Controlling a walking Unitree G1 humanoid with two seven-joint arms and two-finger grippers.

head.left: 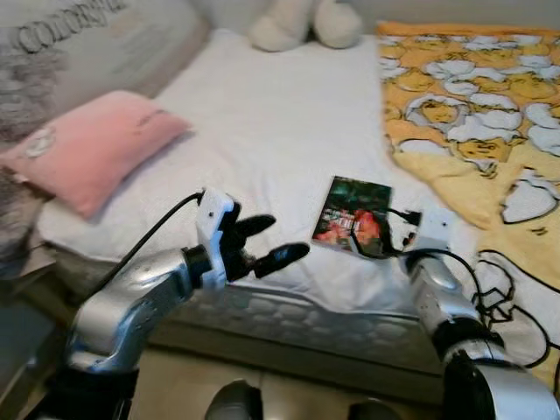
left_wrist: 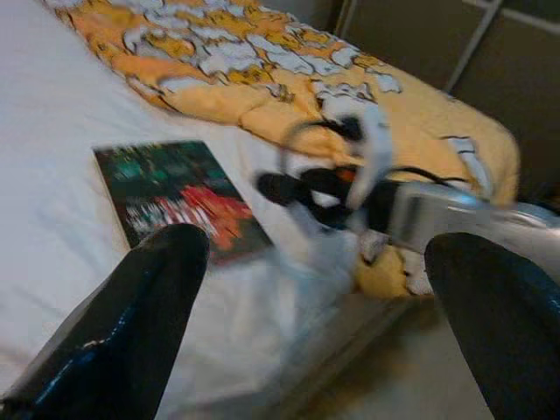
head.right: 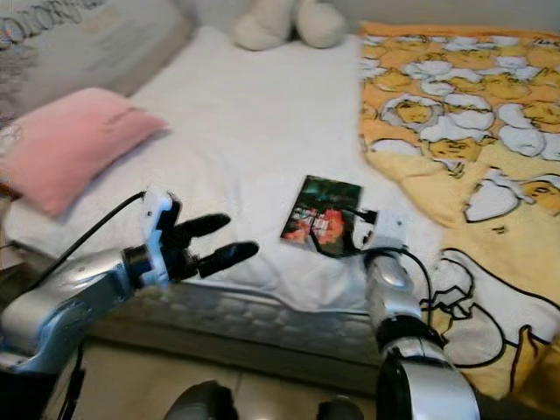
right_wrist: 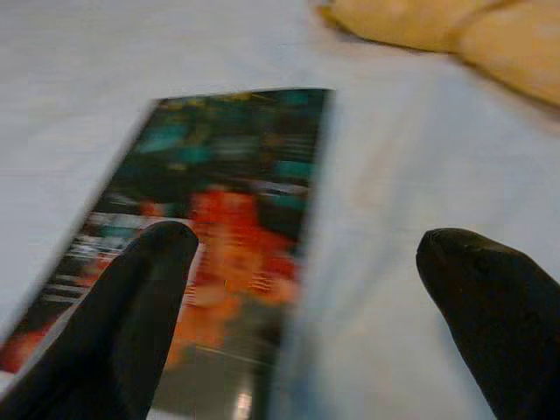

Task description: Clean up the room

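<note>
A book (head.left: 346, 206) with a dark green and red cover lies flat on the white bed sheet (head.left: 262, 114), close to the bed's front edge. My right gripper (head.left: 378, 234) is open at the book's near right corner. In the right wrist view one of its fingers (right_wrist: 131, 306) is over the cover (right_wrist: 219, 227) and the other is over bare sheet, so they straddle the book's edge. My left gripper (head.left: 284, 236) hangs open with nothing in it above the front edge of the bed, left of the book. In the left wrist view its fingers point at the book (left_wrist: 175, 197).
A pink pillow (head.left: 96, 149) lies at the bed's left, with a grey lettered cushion (head.left: 79, 44) behind it. A cream plush toy (head.left: 302, 22) sits at the head. A yellow patterned blanket (head.left: 472, 96) covers the right side. The mattress side (head.left: 289, 319) and floor (head.left: 192, 376) lie below.
</note>
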